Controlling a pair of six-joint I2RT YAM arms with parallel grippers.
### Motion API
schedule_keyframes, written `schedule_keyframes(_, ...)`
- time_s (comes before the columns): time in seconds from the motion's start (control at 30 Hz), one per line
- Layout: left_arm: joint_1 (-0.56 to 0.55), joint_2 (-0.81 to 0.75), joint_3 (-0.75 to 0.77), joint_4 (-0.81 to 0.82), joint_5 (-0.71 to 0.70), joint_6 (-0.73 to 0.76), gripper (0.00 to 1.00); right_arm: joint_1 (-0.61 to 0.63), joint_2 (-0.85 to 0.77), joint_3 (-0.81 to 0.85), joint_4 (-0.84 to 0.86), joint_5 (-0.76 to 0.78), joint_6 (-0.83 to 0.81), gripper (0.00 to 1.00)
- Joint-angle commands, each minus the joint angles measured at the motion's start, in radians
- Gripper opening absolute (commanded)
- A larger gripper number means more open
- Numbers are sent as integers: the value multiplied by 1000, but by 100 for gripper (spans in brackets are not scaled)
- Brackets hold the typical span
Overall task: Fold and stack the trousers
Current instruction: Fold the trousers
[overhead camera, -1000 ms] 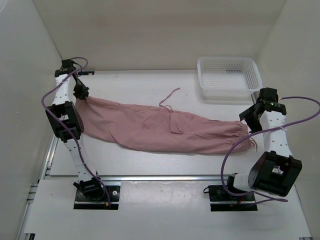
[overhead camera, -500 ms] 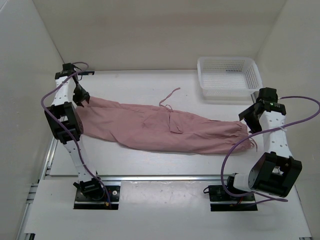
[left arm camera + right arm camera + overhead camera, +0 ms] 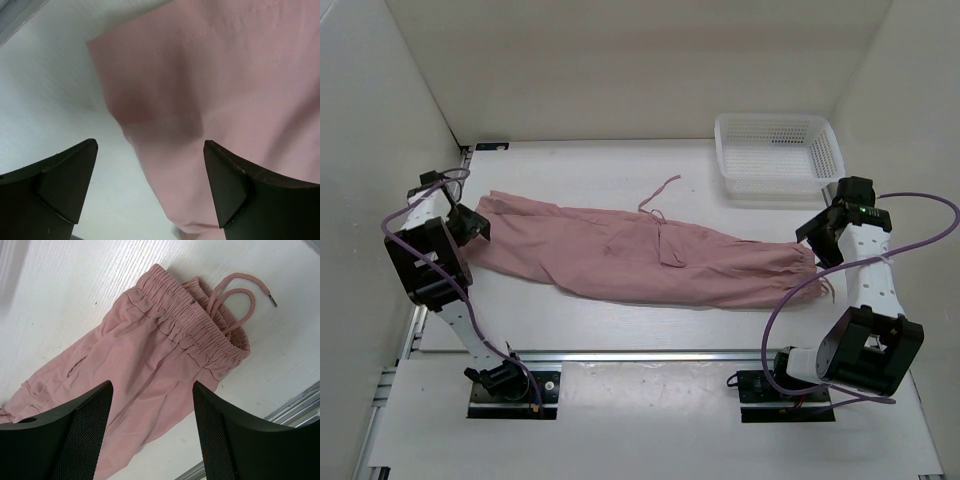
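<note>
The dusty-pink trousers (image 3: 640,255) lie flat and stretched across the table, leg ends at the left and gathered waistband (image 3: 195,320) at the right. My left gripper (image 3: 472,225) hangs open just left of the leg end, and in the left wrist view its open jaws (image 3: 150,150) stand over the cloth's edge (image 3: 225,75) without touching it. My right gripper (image 3: 817,240) hovers open above the waistband end. Below the right gripper (image 3: 152,390) are the trousers (image 3: 145,360) and the looped drawstring (image 3: 235,295).
A white mesh basket (image 3: 775,150) stands at the back right, behind the waistband end. A thin pink cord (image 3: 660,195) trails from the trousers toward the back. The side walls stand close to both arms, and a metal rail (image 3: 620,355) runs along the table's near edge.
My left gripper has opened and let go of the leg end, then drawn back left and toward the near side. The leg end now lies flat. The right arm has not moved.
</note>
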Motion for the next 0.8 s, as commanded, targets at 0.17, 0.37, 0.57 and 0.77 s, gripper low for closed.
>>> schedule_keyframes(0.17, -6, 139, 57, 62, 68, -8, 74, 4, -65, -19, 9, -2, -21, 70)
schedule_keyframes(0.37, -6, 106, 119, 45, 57, 16, 10, 4, -109, -28, -2, -22, -21, 70)
schedule_keyframes(0.57, -64, -30, 310, -65, -21, 70, 10, 4, -129, 8, -13, -42, -21, 70)
schedule_keyframes(0.77, -252, -165, 426, -171, -62, 113, 10, 4, -149, 44, -31, -42, -21, 70)
